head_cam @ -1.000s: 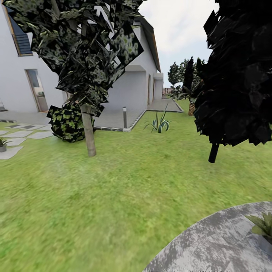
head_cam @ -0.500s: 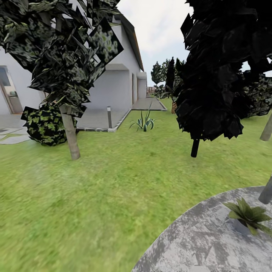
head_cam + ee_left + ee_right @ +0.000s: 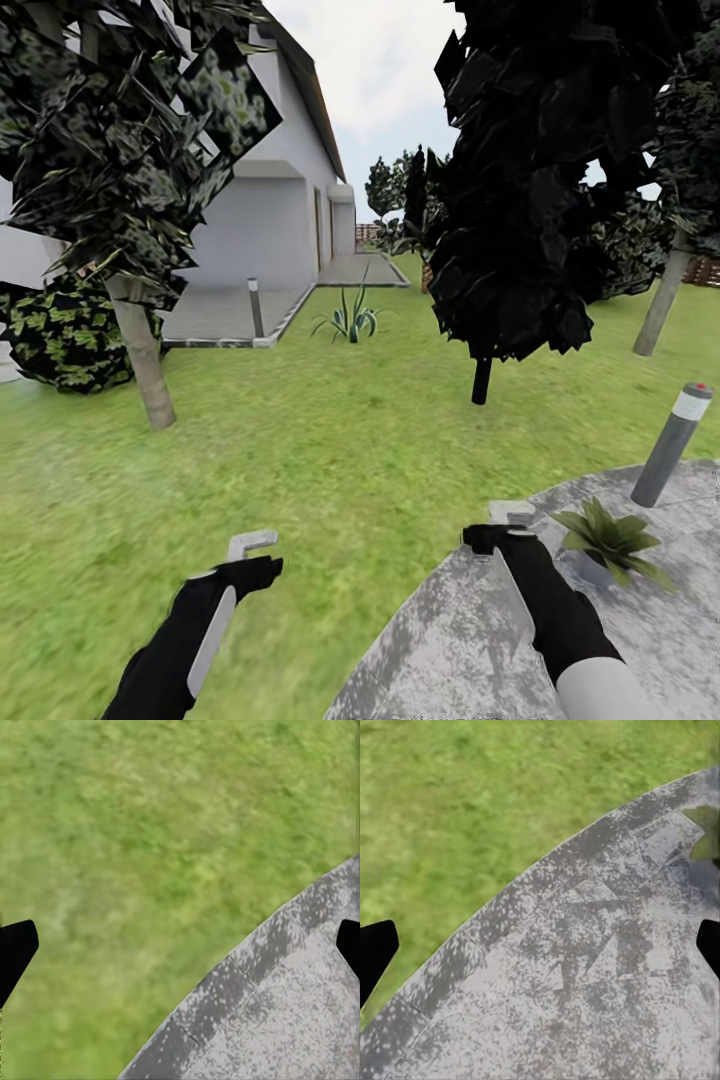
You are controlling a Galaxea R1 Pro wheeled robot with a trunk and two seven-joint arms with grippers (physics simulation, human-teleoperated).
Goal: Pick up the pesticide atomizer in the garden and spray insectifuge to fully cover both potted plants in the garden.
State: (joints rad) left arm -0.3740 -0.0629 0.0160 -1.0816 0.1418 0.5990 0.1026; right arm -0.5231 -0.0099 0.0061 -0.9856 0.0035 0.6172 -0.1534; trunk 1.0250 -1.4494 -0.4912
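While I look out over the lawn (image 3: 330,440), my left gripper (image 3: 252,556) hangs above grass at near left, fingers spread wide with nothing between them. My right gripper (image 3: 505,528) is over the round stone patio (image 3: 460,640) at near right, equally wide and empty. 1 potted plant (image 3: 606,540) sits on the patio just right of that gripper, near a grey post with a red top (image 3: 673,443). Several trees (image 3: 130,180) stand farther off.

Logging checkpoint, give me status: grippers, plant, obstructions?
Left gripper and right gripper open, empty. One potted plant on stone patio, ahead right. Grey post behind it.
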